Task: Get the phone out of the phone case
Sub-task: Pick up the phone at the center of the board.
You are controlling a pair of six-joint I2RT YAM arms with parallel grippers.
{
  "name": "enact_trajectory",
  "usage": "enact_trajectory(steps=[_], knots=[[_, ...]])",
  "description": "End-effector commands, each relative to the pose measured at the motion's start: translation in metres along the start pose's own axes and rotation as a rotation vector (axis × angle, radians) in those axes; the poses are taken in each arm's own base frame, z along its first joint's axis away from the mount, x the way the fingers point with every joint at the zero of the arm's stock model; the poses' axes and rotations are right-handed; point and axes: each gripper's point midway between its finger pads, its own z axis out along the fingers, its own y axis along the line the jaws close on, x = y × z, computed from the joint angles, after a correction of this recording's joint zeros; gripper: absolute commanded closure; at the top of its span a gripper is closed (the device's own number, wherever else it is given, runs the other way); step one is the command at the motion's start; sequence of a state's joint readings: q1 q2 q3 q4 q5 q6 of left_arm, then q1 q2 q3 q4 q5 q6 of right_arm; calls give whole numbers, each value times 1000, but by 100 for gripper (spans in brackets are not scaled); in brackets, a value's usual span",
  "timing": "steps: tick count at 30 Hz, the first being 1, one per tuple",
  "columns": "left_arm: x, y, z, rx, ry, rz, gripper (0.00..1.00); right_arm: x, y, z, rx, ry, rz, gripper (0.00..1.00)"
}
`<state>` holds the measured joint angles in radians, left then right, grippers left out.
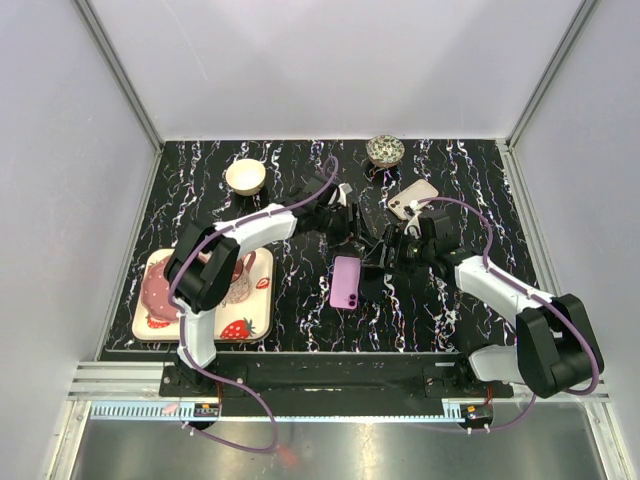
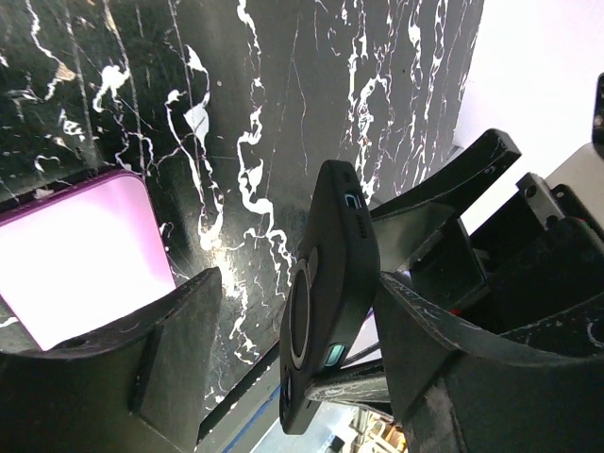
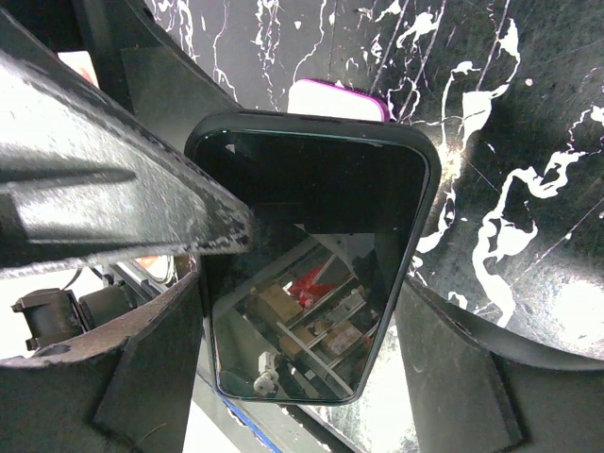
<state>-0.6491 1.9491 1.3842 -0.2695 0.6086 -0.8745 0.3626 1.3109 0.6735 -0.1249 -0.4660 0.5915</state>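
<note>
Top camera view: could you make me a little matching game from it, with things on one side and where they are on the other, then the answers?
1. cream bowl
2. purple phone
3. strawberry tray
4. black cased phone

A. held in the right gripper
B. far left part of the table
C. flat near the table's middle
D. near left corner

Pairs: 1-B, 2-C, 3-D, 4-A

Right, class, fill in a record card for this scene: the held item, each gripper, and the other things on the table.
Held item: phone in black case, up in the air
Right gripper: closed on its long edges
Left gripper: open, one finger against the screen side
Lying flat: purple phone, beige phone
Far edge: cream bowl, patterned bowl
Left side: strawberry-print tray
</note>
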Motion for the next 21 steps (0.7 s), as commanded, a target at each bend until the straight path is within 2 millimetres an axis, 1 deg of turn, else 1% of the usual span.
enact_trajectory(steps=[1, 4, 10, 14, 15, 16, 17, 18, 19, 20, 21], knots=[[-1, -18, 1, 22, -10, 66, 34, -17, 35, -12, -110, -50, -59, 62], [3, -18, 5, 22, 6, 68, 36, -17, 36, -11, -110, -48, -61, 62], [9, -21, 11, 21, 33, 81, 51, -16, 37, -9, -109, -36, -62, 62], [10, -24, 11, 26, 35, 84, 69, -15, 36, -9, -106, -31, -64, 62], [10, -24, 11, 27, 36, 84, 79, -16, 37, -9, -108, -33, -66, 62], [9, -27, 10, 34, 34, 90, 84, -16, 37, -10, -105, -32, -63, 60], [9, -28, 9, 36, 33, 90, 89, -15, 38, -11, -107, -32, -65, 54], [9, -29, 8, 40, 32, 93, 100, -17, 38, -12, -103, -36, -64, 42], [8, -31, 6, 43, 32, 97, 100, -16, 37, -13, -94, -32, -56, 23], [7, -33, 4, 49, 29, 99, 100, -17, 38, -15, -91, -33, -59, 15], [7, -35, 1, 60, 28, 100, 100, -21, 43, -18, -92, -41, -66, 9]])
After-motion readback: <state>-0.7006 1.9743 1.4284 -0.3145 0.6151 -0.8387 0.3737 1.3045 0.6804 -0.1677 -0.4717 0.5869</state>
